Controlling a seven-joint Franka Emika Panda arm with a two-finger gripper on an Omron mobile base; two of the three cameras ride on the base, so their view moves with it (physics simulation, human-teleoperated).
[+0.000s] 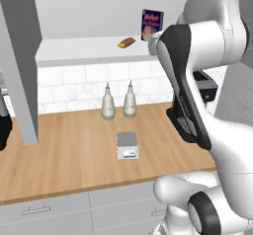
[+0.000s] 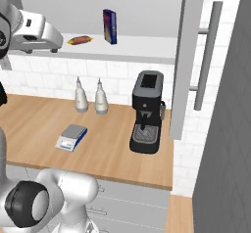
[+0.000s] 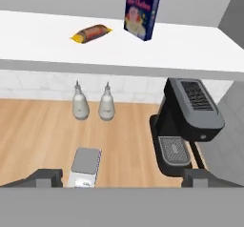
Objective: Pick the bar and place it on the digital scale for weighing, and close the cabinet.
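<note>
My hand (image 3: 121, 176) is spread wide and empty, reaching for the bar (image 3: 90, 33), which lies up-left ahead on the shelf (image 3: 190, 54). Next, probably, I close in and straddle it.

One bar (image 3: 91, 33) lies on the white shelf (image 3: 190, 54), and one blue-purple printed box (image 3: 143, 9) stands there too, so two things up on that shelf. Down on the wooden tabletop (image 1: 64, 155) I count two white bottles, one on the left (image 1: 108, 105) and its twin (image 1: 129, 103) just beside it. There is one digital scale (image 1: 127, 145) and one black coffee machine (image 2: 147, 112). Two cabinet doors stand open, one at the left (image 1: 22, 71) and one at the right (image 2: 188, 60), the right one carrying a single long handle (image 2: 208, 56). One robot arm (image 1: 197, 81).
</note>
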